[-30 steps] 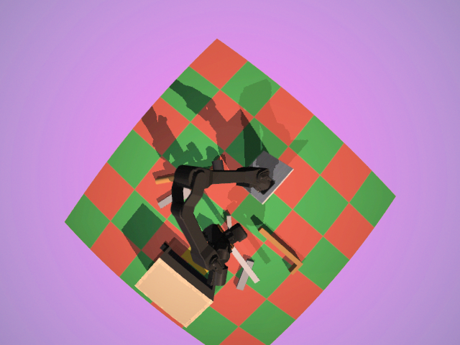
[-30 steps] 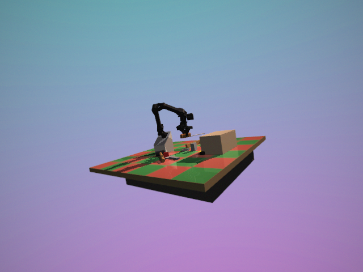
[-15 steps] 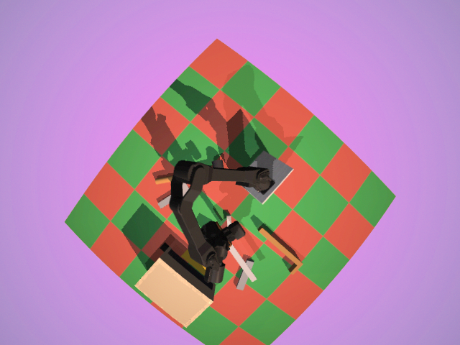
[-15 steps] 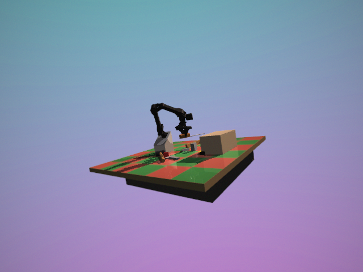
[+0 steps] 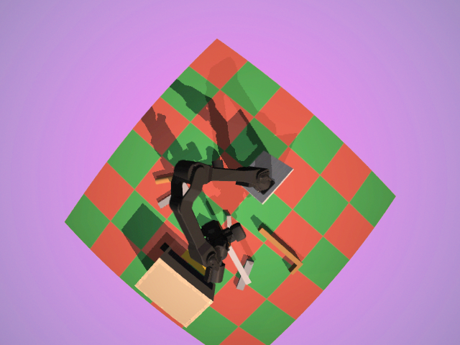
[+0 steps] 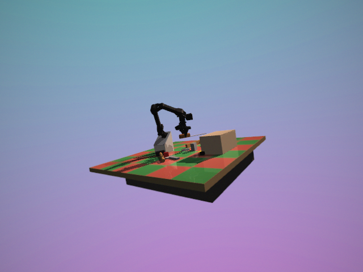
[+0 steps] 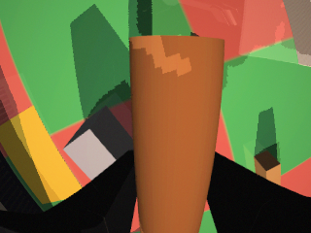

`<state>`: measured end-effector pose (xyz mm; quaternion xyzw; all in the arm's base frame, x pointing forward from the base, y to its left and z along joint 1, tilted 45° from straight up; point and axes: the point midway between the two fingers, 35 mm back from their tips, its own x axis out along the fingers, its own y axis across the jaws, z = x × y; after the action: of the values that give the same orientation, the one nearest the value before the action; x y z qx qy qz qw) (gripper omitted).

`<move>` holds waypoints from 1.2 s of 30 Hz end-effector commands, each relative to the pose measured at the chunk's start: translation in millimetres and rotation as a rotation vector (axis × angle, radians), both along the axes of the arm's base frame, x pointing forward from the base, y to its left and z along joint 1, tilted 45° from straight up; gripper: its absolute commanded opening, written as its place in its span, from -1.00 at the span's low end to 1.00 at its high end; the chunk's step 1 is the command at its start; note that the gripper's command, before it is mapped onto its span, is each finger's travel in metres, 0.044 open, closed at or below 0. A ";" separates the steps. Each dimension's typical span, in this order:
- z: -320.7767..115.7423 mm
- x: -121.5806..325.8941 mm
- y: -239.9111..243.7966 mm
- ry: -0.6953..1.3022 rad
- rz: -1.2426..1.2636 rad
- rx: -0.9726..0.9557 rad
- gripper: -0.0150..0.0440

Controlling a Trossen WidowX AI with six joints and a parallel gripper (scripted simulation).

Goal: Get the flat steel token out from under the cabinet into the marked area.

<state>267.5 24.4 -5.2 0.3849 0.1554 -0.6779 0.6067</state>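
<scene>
Fingers (image 6: 183, 132) gripping tool handle (image 6: 184, 135) (image 7: 177, 126), token unseen

Tool is in hand, off the table; retrieval looks pending. Token isn't showing in any view, presumably sitting under the cabinet (image 5: 174, 293) (image 6: 210, 144). Yellow patch (image 5: 193, 260) (image 7: 41, 155), likely the target, is lying in front. Left: reach, drag out, set down, back off. Handle is smooth, orange, rounded, tapering; blade (image 5: 239, 265) is pale, long, thin. Cabinet is showing plain tan box faces.

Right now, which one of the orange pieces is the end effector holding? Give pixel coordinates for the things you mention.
The rounded, tapering handle (image 6: 181, 136) (image 7: 177, 112). It alone is raised; the angular bar (image 5: 280, 245) (image 6: 189, 145) (image 7: 273, 176) lies lower, ungripped.
</scene>
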 end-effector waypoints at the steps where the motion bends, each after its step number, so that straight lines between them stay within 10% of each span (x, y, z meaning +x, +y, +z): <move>1: 0.8 0.3 2.3 -0.032 -0.022 0.007 -0.49; 36: 1.9 -0.1 1.9 -0.231 -0.221 0.018 -0.49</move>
<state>267.0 24.1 -4.0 0.4690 0.0568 -0.6924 0.5453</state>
